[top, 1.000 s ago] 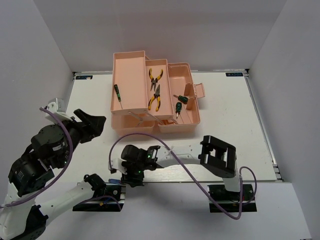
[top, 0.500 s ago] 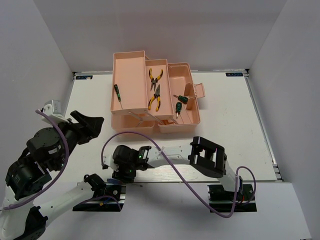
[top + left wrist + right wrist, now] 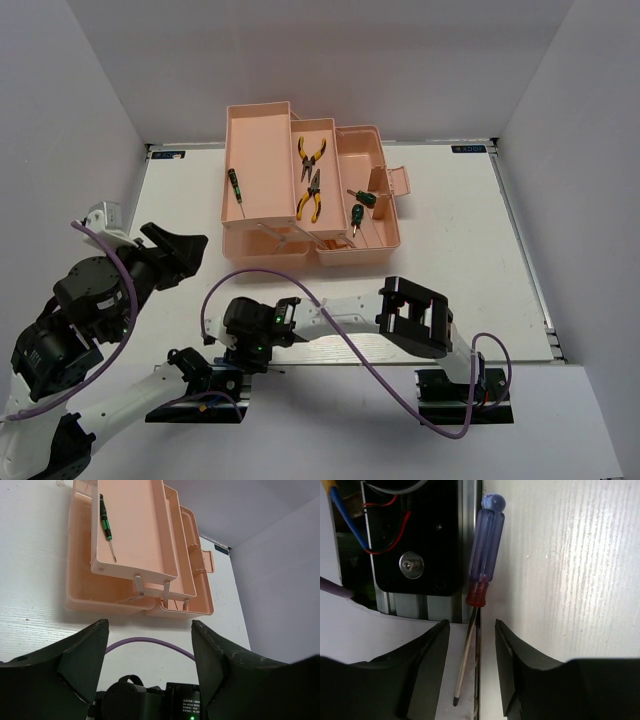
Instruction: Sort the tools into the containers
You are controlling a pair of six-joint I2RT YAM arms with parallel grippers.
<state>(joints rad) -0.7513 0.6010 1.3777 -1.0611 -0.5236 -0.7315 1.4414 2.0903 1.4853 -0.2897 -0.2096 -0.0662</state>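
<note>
Five of the six tools already lie in the toolbox [image 3: 350, 257]: two pliers [image 3: 311, 195] in the middle tray, two stubby screwdrivers [image 3: 356, 217] in the right-hand compartment, and a slim screwdriver [image 3: 106, 522] alone in the left tray. The step in hand looks like the pickup of the last one, the long screwdriver [image 3: 486, 550]. It lies at the near edge of the surface [image 3: 450, 250], tight against the black bracket [image 3: 415, 540] at the left arm's base.

The right gripper [image 3: 472, 640] reaches across to it with its fingers spread, one on each side of the metal shaft and pinching nothing. The left gripper [image 3: 150, 630] hangs near the toolbox, fingers also spread and empty.

The next move probably calls for lowering and closing on the shaft or the red collar. The bracket and rail crowd the left finger, so there is little room on that side. After that comes a long carry back to a tray with space for this length.

From above, the right wrist hides most of the long screwdriver. The wrist view does not show how high the fingers are over the shaft, or whether the tip rests in the gap beside the rail. The lower part of the toolbox is mostly covered by the trays
</note>
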